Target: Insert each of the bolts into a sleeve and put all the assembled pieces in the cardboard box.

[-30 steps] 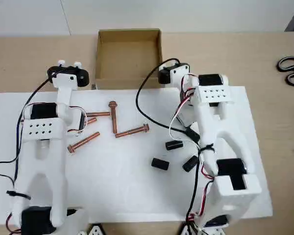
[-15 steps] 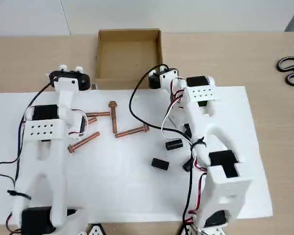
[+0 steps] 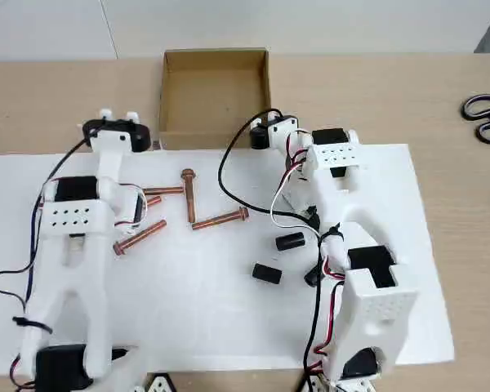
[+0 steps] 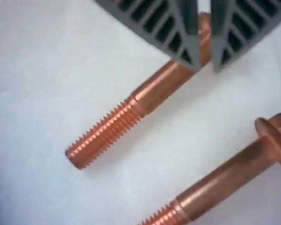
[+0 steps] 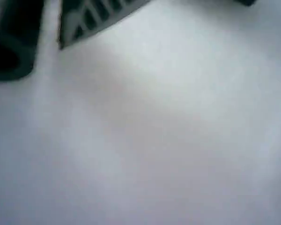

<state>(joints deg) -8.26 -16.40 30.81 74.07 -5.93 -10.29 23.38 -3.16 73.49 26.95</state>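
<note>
Several copper bolts lie on the white sheet (image 3: 188, 327): one (image 3: 189, 196) points away from me, one (image 3: 220, 219) lies slanted, one (image 3: 139, 237) sits by the left arm (image 3: 73, 214). My left gripper (image 4: 203, 64) hangs shut just over a bolt (image 4: 131, 108), its tips nearly touching; a second bolt (image 4: 225, 176) lies beside it. Black sleeves (image 3: 290, 242) (image 3: 267, 273) rest next to the right arm (image 3: 335, 155). A grey ribbed part of my right gripper (image 5: 98, 16) hovers close to the sheet beside a black sleeve (image 5: 9, 51). The cardboard box (image 3: 215, 54) stands open behind the sheet.
Scissors (image 3: 486, 114) lie on the wooden table at the far right. Black and coloured cables (image 3: 245, 196) loop from the right arm across the sheet near the bolts. A third dark sleeve (image 3: 313, 276) is partly hidden under the right arm.
The right arm has swung left and slightly forward, bringing its wrist nearer the sleeves. The left arm has shifted only slightly. Bolts and sleeves lie where they were.
</note>
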